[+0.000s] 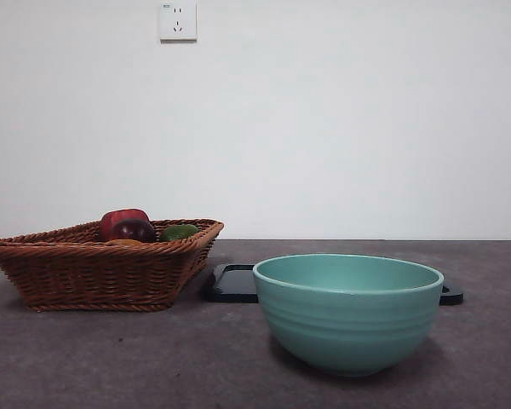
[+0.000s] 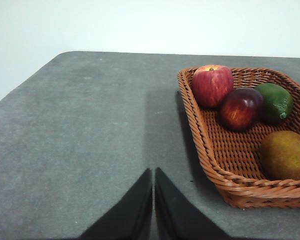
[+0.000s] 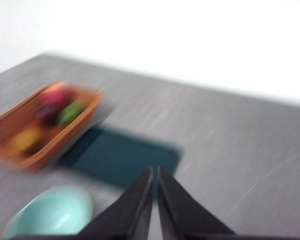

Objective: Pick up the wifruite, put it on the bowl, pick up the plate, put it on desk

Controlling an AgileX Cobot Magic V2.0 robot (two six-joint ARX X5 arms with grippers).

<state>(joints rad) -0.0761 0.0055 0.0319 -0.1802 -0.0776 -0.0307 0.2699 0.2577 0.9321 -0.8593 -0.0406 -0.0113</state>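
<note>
The wifruite [image 2: 286, 155], a rounded orange-brown fruit, lies in the brown wicker basket [image 2: 205, 150]; in the blurred right wrist view it is a yellow-orange blob [image 3: 27, 140]. The mint-teal bowl [image 1: 347, 311] stands empty on the desk [image 1: 111, 358] at the front right and shows in the right wrist view [image 3: 52, 212]. A dark flat plate [image 1: 234, 283] lies behind the bowl, next to the basket, and also shows in the right wrist view [image 3: 122, 157]. My left gripper [image 2: 154, 200] is shut and empty above the bare desk beside the basket. My right gripper [image 3: 155, 195] is shut and empty, high up and short of the plate.
The basket [image 1: 94, 268] at the left also holds a red apple [image 2: 212, 85], a dark red fruit [image 2: 241, 108] and a green fruit [image 2: 274, 102]. A white wall with a socket [image 1: 177, 20] stands behind the desk. No arm shows in the front view.
</note>
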